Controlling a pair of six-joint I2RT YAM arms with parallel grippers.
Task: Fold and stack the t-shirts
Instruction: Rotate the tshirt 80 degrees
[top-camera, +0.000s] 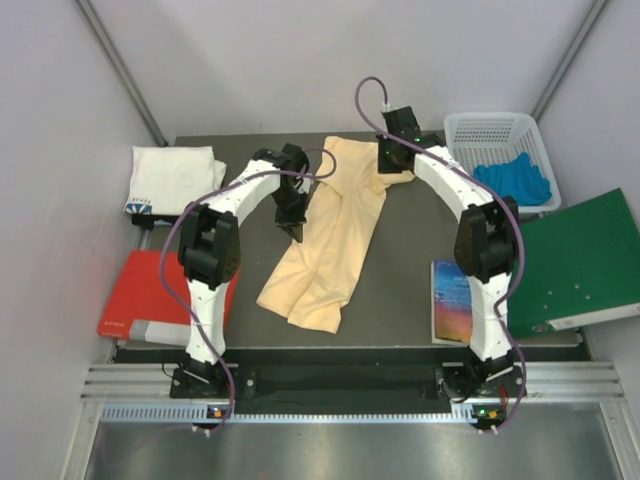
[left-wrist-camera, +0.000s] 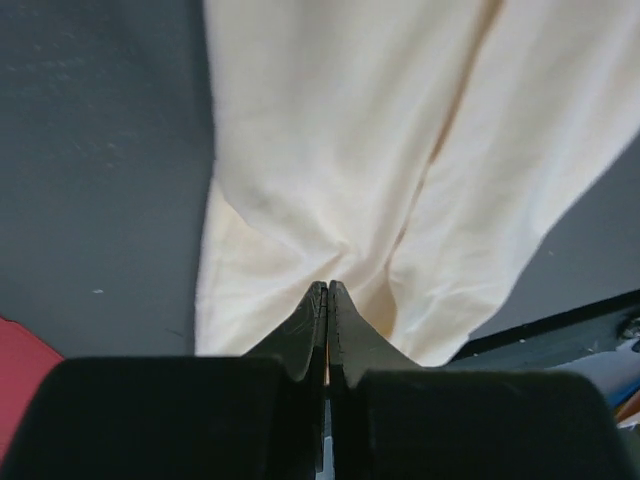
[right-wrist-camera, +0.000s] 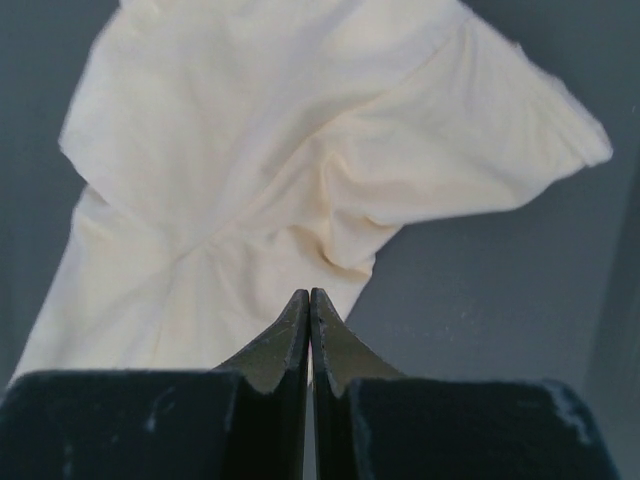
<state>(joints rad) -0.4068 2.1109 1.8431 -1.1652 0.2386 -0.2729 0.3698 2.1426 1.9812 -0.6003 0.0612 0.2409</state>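
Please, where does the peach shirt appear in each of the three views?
Top external: the shirt lies mid-table, running diagonally from far right to near left.
Left wrist: the shirt fills the upper middle and right, down to the left gripper.
Right wrist: the shirt fills the upper left and centre, down to the right gripper.
Shared landmark: the dark table, bare beside the shirt in every view.

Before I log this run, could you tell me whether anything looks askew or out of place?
The peach t-shirt lies bunched into a crooked strip, not spread flat. The green folder sits tilted, overhanging the table's right edge; the red folder overhangs the left.
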